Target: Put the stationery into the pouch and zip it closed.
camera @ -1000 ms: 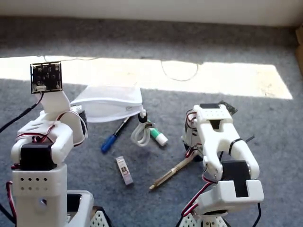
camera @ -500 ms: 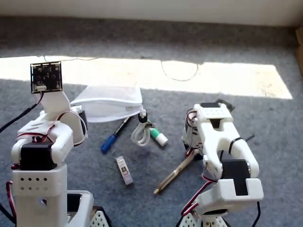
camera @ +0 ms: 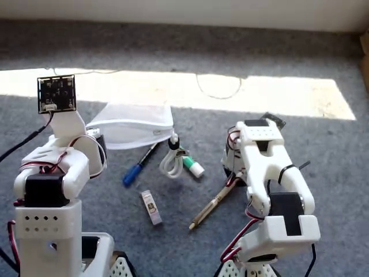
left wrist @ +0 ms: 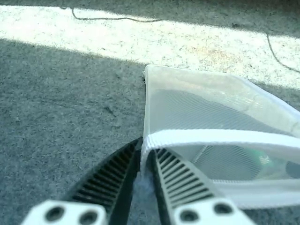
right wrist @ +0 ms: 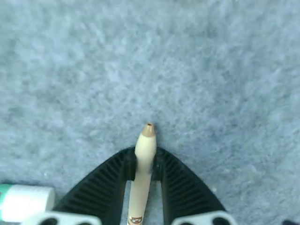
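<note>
One sunlit band (camera: pixel 277 95) is crossing grey carpet (camera: pixel 328 156); left gripper (left wrist: pixel 145 157) is pinching white mesh pouch (left wrist: pixel 201 110), right gripper (right wrist: pixel 145 159) clamping beige pen (right wrist: pixel 145 140), blue pen (camera: pixel 134 172) lying between.

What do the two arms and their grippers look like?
The left arm and right arm are blocky white shells around black servos, with red and black wires at the joints. A black square camera board is mounted on the left one. The left gripper and right gripper have black ridged fingers.
</note>
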Tool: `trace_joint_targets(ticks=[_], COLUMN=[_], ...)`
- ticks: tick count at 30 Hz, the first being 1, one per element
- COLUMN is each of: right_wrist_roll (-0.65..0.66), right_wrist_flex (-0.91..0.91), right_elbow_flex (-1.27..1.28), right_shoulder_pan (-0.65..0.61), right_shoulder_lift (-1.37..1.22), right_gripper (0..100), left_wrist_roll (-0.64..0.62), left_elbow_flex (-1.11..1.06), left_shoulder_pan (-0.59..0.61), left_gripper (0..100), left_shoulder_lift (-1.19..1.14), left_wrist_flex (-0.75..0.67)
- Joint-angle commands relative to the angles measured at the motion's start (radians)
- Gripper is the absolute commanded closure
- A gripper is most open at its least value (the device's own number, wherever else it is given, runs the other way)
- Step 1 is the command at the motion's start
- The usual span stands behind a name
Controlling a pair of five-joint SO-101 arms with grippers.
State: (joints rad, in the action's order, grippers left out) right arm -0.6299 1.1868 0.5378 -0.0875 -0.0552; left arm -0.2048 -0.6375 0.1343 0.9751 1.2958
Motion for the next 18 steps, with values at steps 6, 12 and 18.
trace_joint_targets(ticks=[6, 12, 18], right_wrist_roll=[0.015, 0.017, 0.110], right_wrist_flex=[-0.013, -0.015, -0.022], right_elbow_flex=[-0.091, -0.071, -0.024], right_shoulder_pan=[-0.013, -0.013, -0.018], right_shoulder_lift=[0.087, 0.285, 0.374], right_gripper=[99.4, 99.4, 99.4], left_wrist_roll=[-0.008, -0.008, -0.005], left_elbow_flex=[0.004, 0.005, 0.019], left_shoulder_pan=[0.012, 0.008, 0.008], left_gripper=[99, 99, 99], left_shoulder_lift=[-0.007, -0.007, -0.007], left_wrist_flex=[-0.015, -0.012, -0.014])
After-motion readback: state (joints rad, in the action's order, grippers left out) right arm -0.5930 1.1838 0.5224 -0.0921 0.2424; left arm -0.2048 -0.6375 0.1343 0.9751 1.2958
